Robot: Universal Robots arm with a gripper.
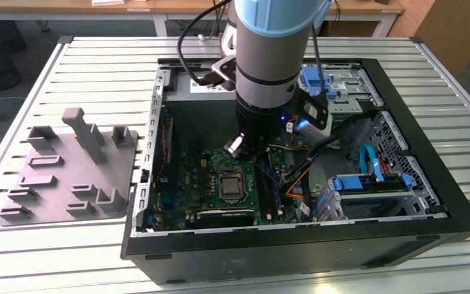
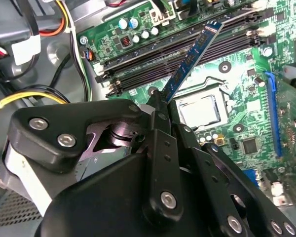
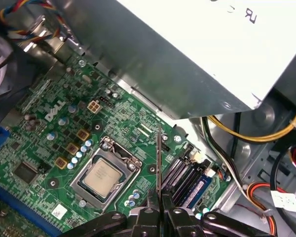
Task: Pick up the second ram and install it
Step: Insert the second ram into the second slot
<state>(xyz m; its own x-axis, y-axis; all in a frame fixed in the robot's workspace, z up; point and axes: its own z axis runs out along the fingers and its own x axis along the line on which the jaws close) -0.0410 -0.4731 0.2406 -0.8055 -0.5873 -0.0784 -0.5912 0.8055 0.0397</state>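
Note:
My gripper (image 2: 164, 106) is shut on the second ram (image 2: 190, 59), a slim dark-blue strip that sticks out from between the fingers. The first wrist view shows the second ram (image 3: 158, 163) edge-on as a thin upright line above the gripper (image 3: 158, 205). It hangs over the green board (image 3: 49, 148), close to the black memory sockets (image 3: 175, 175) beside the processor (image 3: 102, 177). One socket seems to hold a blue-labelled strip (image 3: 196, 190). In the exterior view the gripper (image 1: 239, 147) is down inside the open computer case (image 1: 300, 245).
A white power-supply box (image 3: 212, 39) and yellow and black cables (image 3: 266, 133) lie close to the sockets. Blue drive brackets (image 1: 366, 184) fill the case on the exterior view's right. A grey ribbed tray (image 1: 63, 171) rests on the slatted table on the exterior view's left.

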